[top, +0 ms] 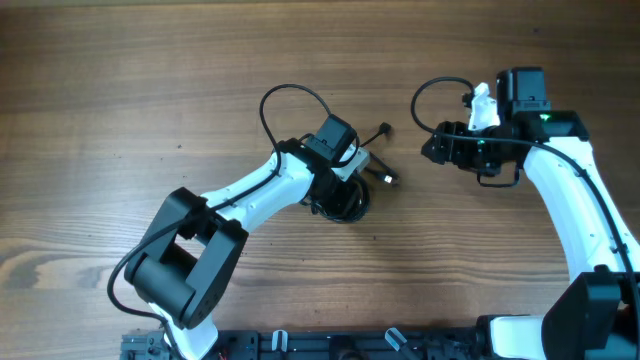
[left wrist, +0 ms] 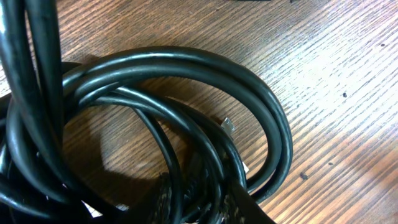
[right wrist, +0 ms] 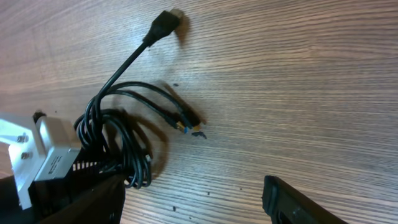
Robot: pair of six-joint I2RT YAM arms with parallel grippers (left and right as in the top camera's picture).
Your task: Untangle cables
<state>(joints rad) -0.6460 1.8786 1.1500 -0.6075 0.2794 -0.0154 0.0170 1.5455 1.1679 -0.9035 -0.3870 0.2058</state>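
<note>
Lying in a small coil on the brown wooden surface (top: 120, 80), the thin black round cables (left wrist: 186, 59) with metal-tipped plugs are wound several times around each other. The white-and-black left claw (top: 345, 195) stands directly over this coil, so close that its own camera sees the cords very large. Whether its fingers are pressed on a strand I cannot tell, because the coil hides them. The black right claw (top: 432, 146) is to the side of the coil, well apart from it, with its fingers spread and nothing between them. One long black plug with a flat metal tip (right wrist: 166, 20) reaches out of the coil on a free, nearly straight piece of cord. The shorter plug ends (right wrist: 186, 121), it seems two of them, lie just beside the coil.

The cords look light, soft and smooth. I expect they will bend easily, may slide between the pads, and will drag the whole coil along if one strand is pulled. The plug bodies are thicker and stiffer, so they offer the better hold. A sensible way is to pin the coil with one claw and take the free plug, or the cord just behind it, with the other. The pull should be slow, because a quick one may tighten the loops.
</note>
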